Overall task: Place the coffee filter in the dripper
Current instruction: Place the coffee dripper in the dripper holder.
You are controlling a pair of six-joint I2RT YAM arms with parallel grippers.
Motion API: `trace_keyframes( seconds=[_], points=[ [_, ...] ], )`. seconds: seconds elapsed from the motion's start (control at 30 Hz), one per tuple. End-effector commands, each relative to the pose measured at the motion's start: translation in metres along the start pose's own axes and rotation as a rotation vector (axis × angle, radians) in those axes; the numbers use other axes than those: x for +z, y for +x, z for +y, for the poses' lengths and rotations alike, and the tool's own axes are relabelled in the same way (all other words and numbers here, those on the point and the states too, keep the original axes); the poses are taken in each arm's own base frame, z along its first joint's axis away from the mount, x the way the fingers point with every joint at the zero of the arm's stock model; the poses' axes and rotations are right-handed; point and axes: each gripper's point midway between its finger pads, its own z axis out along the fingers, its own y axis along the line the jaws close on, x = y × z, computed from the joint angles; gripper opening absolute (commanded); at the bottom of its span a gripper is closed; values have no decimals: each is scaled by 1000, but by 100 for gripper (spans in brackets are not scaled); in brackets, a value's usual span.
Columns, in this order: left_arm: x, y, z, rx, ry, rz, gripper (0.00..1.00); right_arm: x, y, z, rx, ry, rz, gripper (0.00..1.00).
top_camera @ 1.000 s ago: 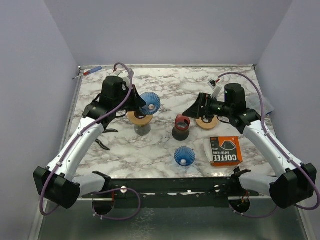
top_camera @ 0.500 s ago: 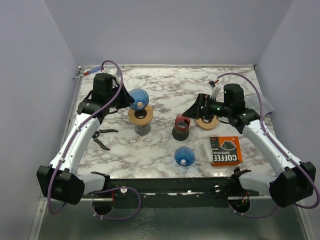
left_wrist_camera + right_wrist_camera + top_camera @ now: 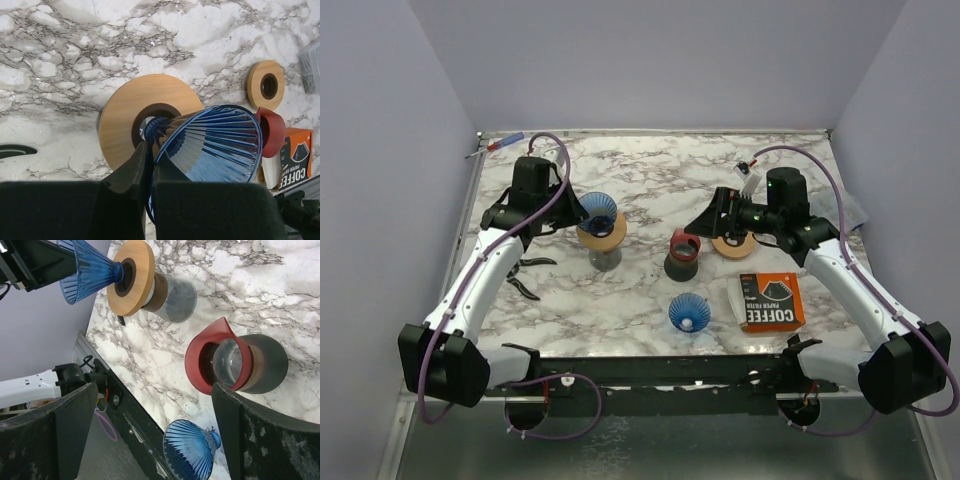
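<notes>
My left gripper [image 3: 149, 150] is shut on the wall of a blue ribbed dripper [image 3: 215, 145]. The dripper is tilted, its narrow end at the hole of a wooden ring [image 3: 125, 120] that sits on a glass carafe [image 3: 175, 300]. From above, the held dripper [image 3: 597, 210] sits over that ring [image 3: 603, 232]. A second blue dripper [image 3: 689, 313] lies on the table near the front. An orange box of coffee filters [image 3: 770, 301] lies front right; a loose white filter shows just left of it. My right gripper [image 3: 710, 215] hangs open above a red-rimmed carafe [image 3: 682, 253].
A loose wooden ring [image 3: 733, 245] lies under the right arm. Black curved pieces [image 3: 525, 280] lie at the left of the marble table [image 3: 650, 170]. A pen-like tool [image 3: 500, 146] rests at the back left corner. Purple walls close in both sides.
The left arm drew back to the left with the blue dripper, then lowered it toward the wooden ring. The right arm stayed put.
</notes>
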Motion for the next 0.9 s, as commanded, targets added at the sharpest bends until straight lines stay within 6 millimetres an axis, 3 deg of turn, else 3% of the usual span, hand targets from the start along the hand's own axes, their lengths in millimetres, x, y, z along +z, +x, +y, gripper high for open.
trace_keyframes(
  seconds=[0.0, 0.47, 0.57, 0.73, 0.87],
  points=[
    [6, 5, 1, -8, 18, 14, 0, 3, 4, -5, -3, -1, 10, 100],
    [17, 13, 2, -16, 39, 41, 1, 5, 3, -6, -2, 3, 11, 100],
    [17, 11, 1, -15, 39, 37, 15, 5, 3, -7, -2, 4, 10, 100],
    [13, 5, -5, -8, 62, 17, 59, 6, 0, -6, -12, -3, 9, 100],
    [7, -1, -8, 1, 68, -8, 69, 8, -3, -1, -24, -31, 13, 100]
  ],
)
